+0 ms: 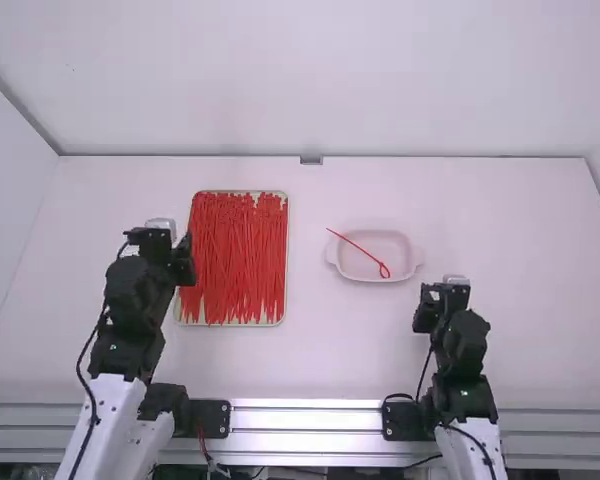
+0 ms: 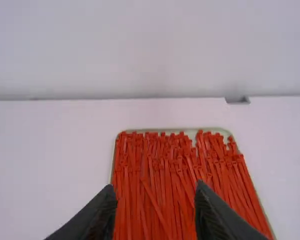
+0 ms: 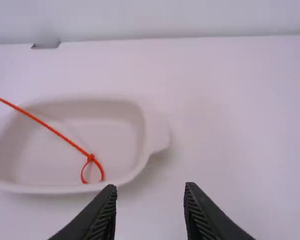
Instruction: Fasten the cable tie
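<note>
- The white desk (image 1: 520, 200) ran back to the wall, with broad bare stretches outside both arms.
- The left arm (image 1: 132, 300) hung at the tray's left edge, its jaws apart and holding nothing.
- The right arm (image 1: 461, 345) sat just short of the dish's near right corner, jaws likewise apart and holding nothing.
- The tray (image 1: 230, 323) lay left of centre, packed edge to edge with red cable ties (image 1: 238, 258).
- The white dish (image 1: 408, 262) lay right of the tray, a strip of desk between them.
- One fastened tie (image 3: 50, 129) lay in the dish, its loop inside and its tail over the far left rim.
</note>
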Robot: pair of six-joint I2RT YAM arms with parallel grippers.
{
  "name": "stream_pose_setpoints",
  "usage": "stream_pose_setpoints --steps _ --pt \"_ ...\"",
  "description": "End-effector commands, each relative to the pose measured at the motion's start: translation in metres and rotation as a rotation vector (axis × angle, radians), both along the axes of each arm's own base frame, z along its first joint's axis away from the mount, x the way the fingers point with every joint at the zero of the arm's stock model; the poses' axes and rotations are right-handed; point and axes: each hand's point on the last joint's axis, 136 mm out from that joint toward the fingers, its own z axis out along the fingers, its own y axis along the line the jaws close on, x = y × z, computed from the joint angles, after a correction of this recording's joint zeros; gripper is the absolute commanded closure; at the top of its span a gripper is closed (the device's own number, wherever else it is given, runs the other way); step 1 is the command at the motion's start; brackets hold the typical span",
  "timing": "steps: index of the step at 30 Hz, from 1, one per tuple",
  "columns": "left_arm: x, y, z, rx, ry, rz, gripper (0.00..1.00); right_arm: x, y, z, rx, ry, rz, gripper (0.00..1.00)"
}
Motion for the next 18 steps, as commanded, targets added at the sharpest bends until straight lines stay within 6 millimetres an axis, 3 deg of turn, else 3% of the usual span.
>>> stream_pose_setpoints --steps 1,18 --pt "-0.008 -0.001 -0.008 0.004 -0.017 -0.008 0.66 -0.001 0.001 0.0 0.002 -0.029 0.004 0.69" --pt "-0.042 -0.001 -0.087 0.004 -0.017 -0.008 0.98 -0.002 0.001 0.058 0.002 -0.285 0.005 0.95"
